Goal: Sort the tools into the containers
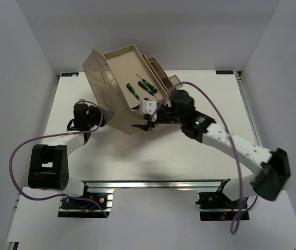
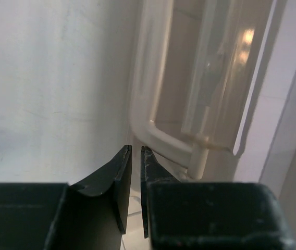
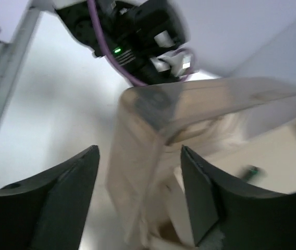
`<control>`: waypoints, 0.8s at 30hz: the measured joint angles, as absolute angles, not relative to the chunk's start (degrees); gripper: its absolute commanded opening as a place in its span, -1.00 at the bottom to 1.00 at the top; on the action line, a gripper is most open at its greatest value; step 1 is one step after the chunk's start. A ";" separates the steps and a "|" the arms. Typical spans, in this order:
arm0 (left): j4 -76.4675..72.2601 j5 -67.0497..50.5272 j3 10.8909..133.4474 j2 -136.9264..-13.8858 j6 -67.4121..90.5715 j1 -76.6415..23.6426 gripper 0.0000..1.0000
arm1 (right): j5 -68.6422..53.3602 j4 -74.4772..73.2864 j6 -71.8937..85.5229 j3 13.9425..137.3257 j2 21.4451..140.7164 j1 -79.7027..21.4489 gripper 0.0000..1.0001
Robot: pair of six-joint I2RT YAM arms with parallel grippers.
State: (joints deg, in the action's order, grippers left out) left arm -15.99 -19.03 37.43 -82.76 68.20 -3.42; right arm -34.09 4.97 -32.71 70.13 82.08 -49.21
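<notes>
Looking down on a beige toolbox (image 1: 161, 73) at the far side of the table (image 1: 189, 156), opened out with its brown see-through lid (image 1: 103, 94) tipped over to the left, presumably to bare the top tray (image 1: 121, 66) for loading. Counting at least two green-and-black screwdrivers (image 1: 148, 86) already lying in that tray, toward its near right part; cannot make out any loose tools on the tabletop from above. Finding the right claw (image 1: 148, 124) at the near corner of the lid, spread wide and holding nothing. From its own camera, seeing the lid's edge (image 3: 153, 109) just ahead, roughly in line with the gap between the fingers (image 3: 80, 182), too blurred to tell any touch; placed there, at a guess, to steady or swing the lid rather than to pick a tool. Catching a green speck of screwdriver (image 3: 250, 172) off to the right past the fingers, so near this claw but apart from it, inside the tray. Finding the left claw (image 1: 88, 112) outside the lid on its left, closed to a thin slit with nothing in it, with the lid's pale handle (image 2: 150, 120) just ahead and no contact visible; probably waiting to back up the lid. Putting the screwdrivers well apart from this claw, beyond the lid.
</notes>
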 measured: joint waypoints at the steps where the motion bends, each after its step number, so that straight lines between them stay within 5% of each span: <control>1: -16.23 -19.46 37.67 -83.05 68.20 -3.27 -0.53 | -33.06 5.02 -34.44 68.40 78.76 -49.15 0.30; 2: -16.58 -19.94 37.87 -83.26 68.23 -3.07 -0.53 | -31.57 6.46 -35.53 65.80 74.89 -48.86 0.18; 3: -16.82 -20.25 38.17 -83.48 68.25 -2.81 -0.53 | -29.87 8.36 -36.29 62.59 70.94 -48.45 -0.34; 5: -17.15 -20.93 38.94 -83.88 68.20 -2.42 -0.53 | -26.48 13.52 -34.89 56.82 64.49 -46.76 -1.00; 9: -16.36 -21.98 40.40 -84.55 67.48 -1.98 -0.53 | -15.75 18.55 -23.94 56.31 64.60 -35.90 -1.00; 16: -12.45 -24.62 51.11 -88.33 64.05 -1.58 -0.50 | -12.14 5.61 -8.78 76.23 93.62 -10.04 -1.00; 24: -19.81 -30.22 60.99 -91.74 65.12 -2.98 -0.49 | -15.49 -10.81 -9.08 86.24 116.77 -8.62 -1.00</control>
